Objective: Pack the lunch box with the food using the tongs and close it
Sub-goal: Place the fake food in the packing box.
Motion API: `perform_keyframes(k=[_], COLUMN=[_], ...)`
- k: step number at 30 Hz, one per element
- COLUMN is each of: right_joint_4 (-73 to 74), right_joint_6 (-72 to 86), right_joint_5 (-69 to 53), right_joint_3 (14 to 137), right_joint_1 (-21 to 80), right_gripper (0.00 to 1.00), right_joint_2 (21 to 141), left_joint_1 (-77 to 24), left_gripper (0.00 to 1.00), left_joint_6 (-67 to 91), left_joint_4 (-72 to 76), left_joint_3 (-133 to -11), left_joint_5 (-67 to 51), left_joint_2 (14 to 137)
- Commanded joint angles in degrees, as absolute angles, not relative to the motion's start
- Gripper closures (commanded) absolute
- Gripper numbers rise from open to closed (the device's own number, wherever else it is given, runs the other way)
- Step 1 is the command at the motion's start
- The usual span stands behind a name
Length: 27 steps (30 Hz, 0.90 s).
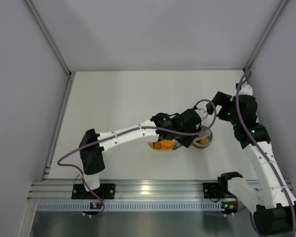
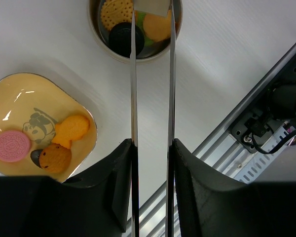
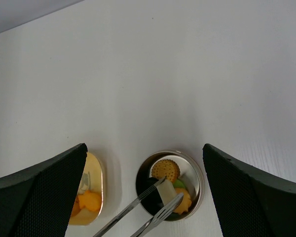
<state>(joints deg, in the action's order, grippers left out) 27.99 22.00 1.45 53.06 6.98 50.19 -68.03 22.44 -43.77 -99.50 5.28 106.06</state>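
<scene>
Tongs (image 2: 133,89) sit clamped between the left gripper's (image 2: 152,148) narrowed fingers, their tips reaching ahead of the fingers over the lunch box (image 2: 96,34) and pinching a pale slab (image 3: 168,190). The drop would go best, I judge, by lowering the tips inside the rim and easing the squeeze gently, so the slab settles instead of springing out. The right gripper (image 3: 144,147) hangs spread wide and empty with the box below between its fingers; no view shows the lid, the left wrist view cuts off the tong tips, and the left arm hides most of the yellow dish (image 2: 19,94) from above.
</scene>
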Motion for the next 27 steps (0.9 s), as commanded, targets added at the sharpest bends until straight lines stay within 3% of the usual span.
perform_keyframes(k=[1, 27], right_joint_4=[29.09, 29.36], right_joint_6=[20.83, 20.3], right_joint_5=[2.2, 2.28], right_joint_3=[55.55, 55.37], right_joint_1=[6.94, 6.94], right_gripper=[0.01, 0.01], right_joint_2=[49.13, 48.87], left_joint_1=[-68.2, -68.2], left_gripper=[0.59, 0.49], left_joint_6=[21.53, 19.78], left_joint_4=[-39.2, -38.41], left_joint_3=[-102.65, -104.68], left_joint_5=[3.87, 6.68], left_joint_2=[106.61, 109.69])
